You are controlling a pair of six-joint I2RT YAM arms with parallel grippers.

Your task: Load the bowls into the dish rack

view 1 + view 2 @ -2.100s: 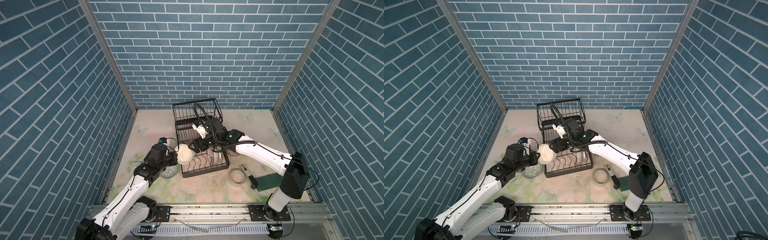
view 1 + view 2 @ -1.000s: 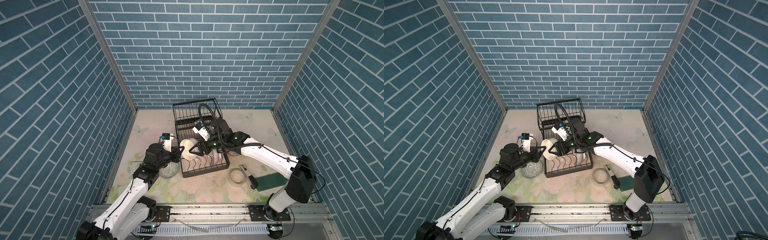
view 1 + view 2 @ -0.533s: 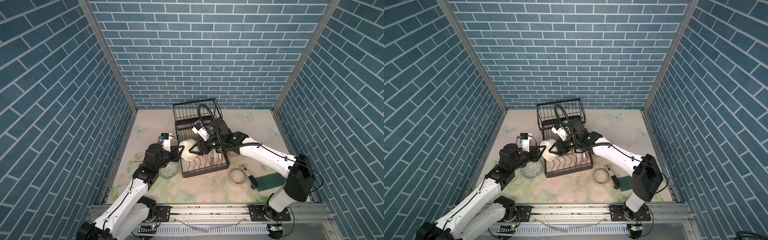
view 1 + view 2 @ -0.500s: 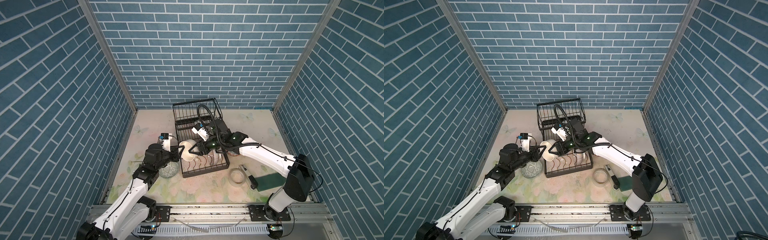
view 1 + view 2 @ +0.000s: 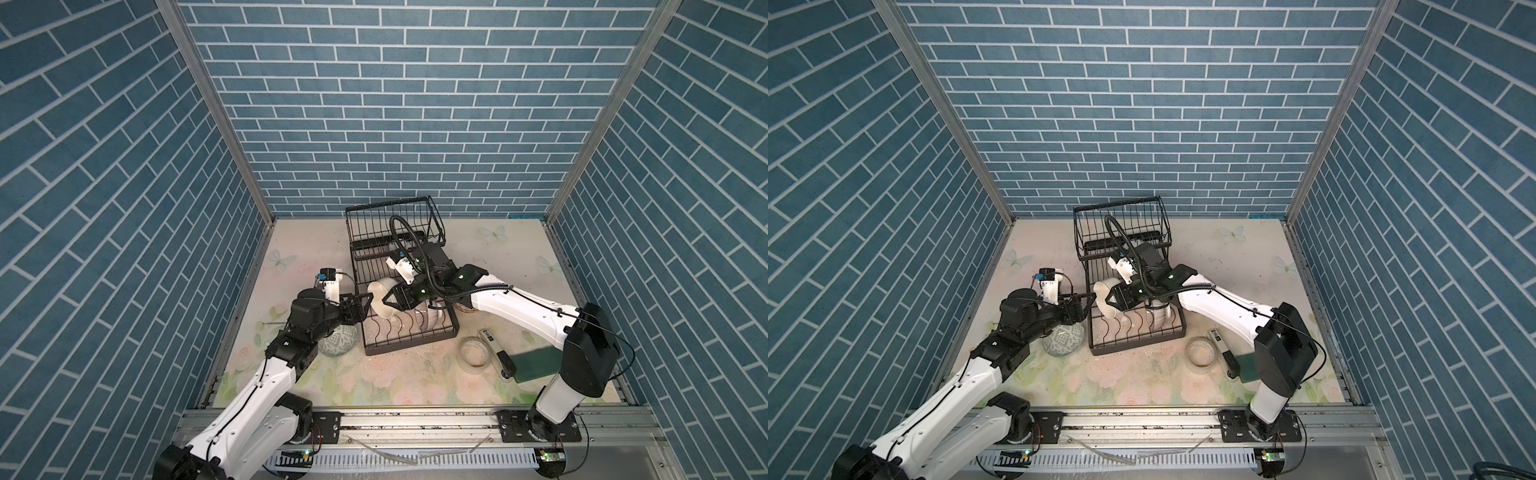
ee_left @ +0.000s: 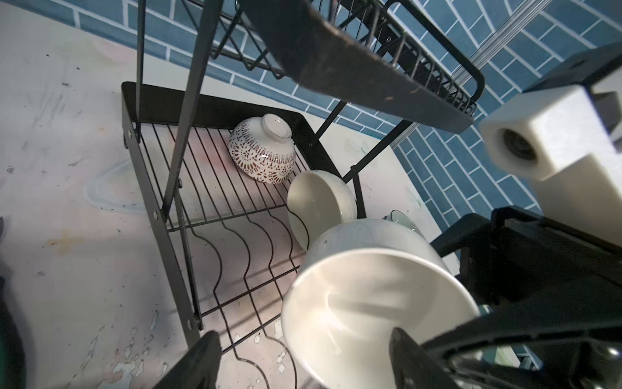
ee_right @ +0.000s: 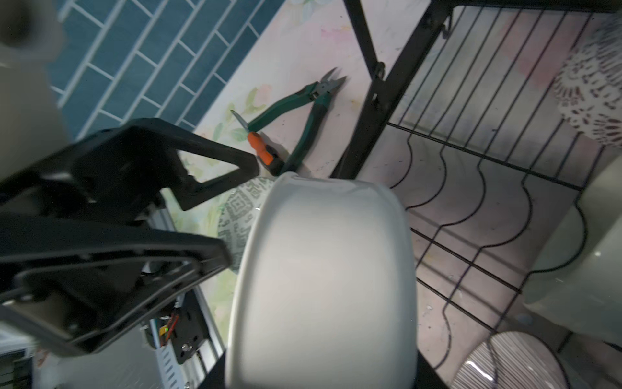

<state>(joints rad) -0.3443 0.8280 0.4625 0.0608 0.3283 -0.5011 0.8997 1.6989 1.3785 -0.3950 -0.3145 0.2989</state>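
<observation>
1. The right gripper (image 5: 392, 301) is gripping a plain white bowl (image 5: 379, 291), holding it on its side in the air above the near-left part of the dish rack (image 5: 411, 343). Tilting it that way is probably meant to let it drop on edge between the curved wires.
2. The left gripper (image 5: 364, 307) is facing the bowl's open mouth with its jaws standing wide apart and clamping nothing. The bowl's weight is therefore hanging on the right arm alone.
3. In the rack's lower tray, a cream bowl (image 6: 319, 205) is leaning on edge in the wires. A brown-patterned bowl (image 6: 262, 151) is lying upside down in the far corner, and a striped bowl (image 7: 505, 363) is sitting nearer the front. The slots along the left rail are lying free, which seems to be why the white bowl is hovering there.
4. A green-patterned bowl (image 5: 337, 340) is sitting on the table just beside the rack, under the left arm. I am guessing the open left jaws are meant for it.
5. A tape ring (image 5: 473, 352) is lying apart on the right, blocking nothing.
</observation>
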